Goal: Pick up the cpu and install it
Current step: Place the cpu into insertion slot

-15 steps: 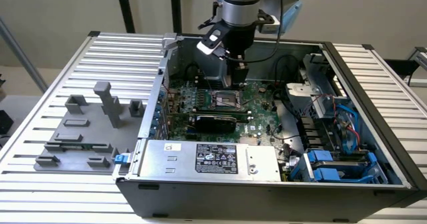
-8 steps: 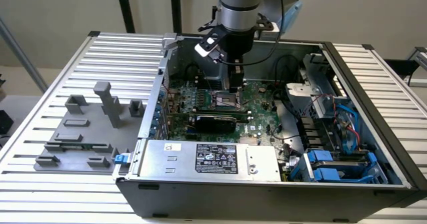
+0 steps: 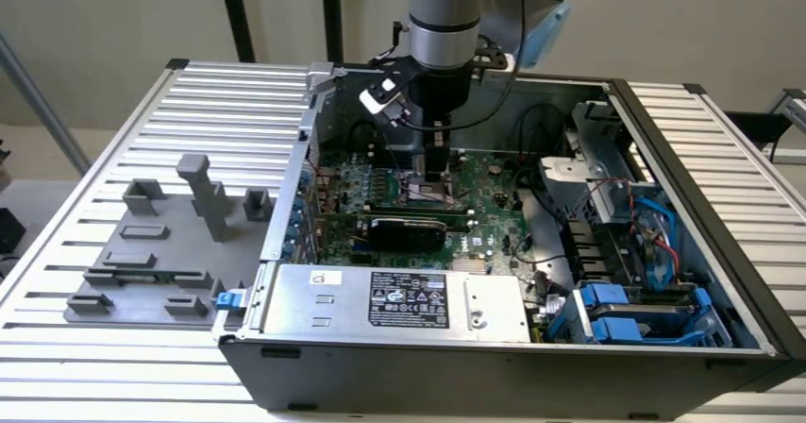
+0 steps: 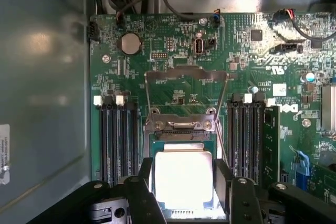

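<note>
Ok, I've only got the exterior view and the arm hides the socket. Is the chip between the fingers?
Observer: Yes. On the wrist view, the chip sits between the fingers of the gripper, which rest against two opposite edges.
Operator: Is the socket's clamp frame out of the way?
Observer: The clamp frame is swung open, away from the chip.
Operator: What's either side of the socket?
Observer: Memory slots run along both sides.

Open computer case on slatted table; grey fixture blocks beside it; coin cell on motherboard.
</note>
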You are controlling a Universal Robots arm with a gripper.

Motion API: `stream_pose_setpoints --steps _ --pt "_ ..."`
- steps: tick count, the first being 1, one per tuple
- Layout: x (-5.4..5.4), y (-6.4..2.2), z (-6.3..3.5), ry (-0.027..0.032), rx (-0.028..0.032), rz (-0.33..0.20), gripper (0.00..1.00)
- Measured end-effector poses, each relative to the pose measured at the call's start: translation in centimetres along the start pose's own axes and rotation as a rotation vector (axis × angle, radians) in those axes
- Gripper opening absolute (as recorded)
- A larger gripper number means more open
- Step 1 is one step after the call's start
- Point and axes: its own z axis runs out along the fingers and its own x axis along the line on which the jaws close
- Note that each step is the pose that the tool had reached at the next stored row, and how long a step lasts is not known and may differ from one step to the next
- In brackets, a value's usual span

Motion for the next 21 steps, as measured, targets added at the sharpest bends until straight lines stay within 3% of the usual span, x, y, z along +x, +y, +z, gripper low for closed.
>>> stream_pose_setpoints --steps 2,15,21 --pt "0.0 -0.12 0.21 -0.0001 0.0022 0.000 0.55" --pt "-0.4 -0.41 1.91 0.0004 0.0023 -0.011 0.55" --pt "-0.4 -0.45 2.68 -0.0025 0.0023 -0.011 0.55"
